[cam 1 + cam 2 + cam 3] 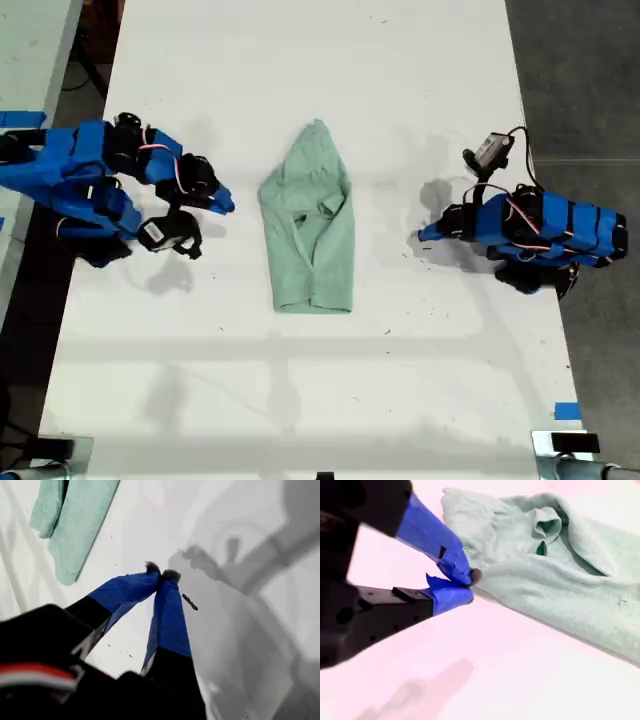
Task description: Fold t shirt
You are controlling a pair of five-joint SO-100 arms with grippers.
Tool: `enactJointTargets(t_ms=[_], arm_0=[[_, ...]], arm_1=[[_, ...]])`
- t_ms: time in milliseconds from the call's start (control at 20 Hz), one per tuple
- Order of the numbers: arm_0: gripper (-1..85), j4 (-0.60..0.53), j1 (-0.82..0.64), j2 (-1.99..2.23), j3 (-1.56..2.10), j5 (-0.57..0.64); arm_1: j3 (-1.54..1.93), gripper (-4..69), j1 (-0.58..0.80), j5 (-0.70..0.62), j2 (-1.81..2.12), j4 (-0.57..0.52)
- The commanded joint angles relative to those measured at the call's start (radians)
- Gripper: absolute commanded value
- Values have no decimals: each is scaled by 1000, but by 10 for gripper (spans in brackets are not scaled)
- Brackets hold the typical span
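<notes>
First wrist view: t shirt (75,525) is cut off by the frame edge, only one end shows. Housing behind my first claw (161,573) is a dark blur. The dark mark (190,601) on the surface (260,645) is too small to identify.

Second wrist view: shirt runs out of frame, and my second claw (470,582) covers a bit of its edge. Claw body is blurred.

Exterior view: arm (40,170) at the exterior view's left is clipped by the frame. Shirt's under-layers are hidden by the folds. Surface specks are unreadable.
</notes>
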Motion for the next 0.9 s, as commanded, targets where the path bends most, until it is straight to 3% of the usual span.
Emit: enactJointTargets(t_ms=[0, 50, 300, 350, 850], arm_0=[[-1, -58, -32, 848, 523, 15], [-1, -2, -44, 922, 589, 20], [-1, -26, -152, 920, 721, 222], [-1, -80, -156, 919, 767, 267], [-1, -100, -259, 919, 801, 281]], arm_1=[[72, 22, 0, -12, 12, 8], [72, 22, 0, -12, 12, 8], [72, 21, 0, -6, 12, 8], [72, 21, 0, -6, 12, 8], [72, 17, -2, 12, 12, 8]])
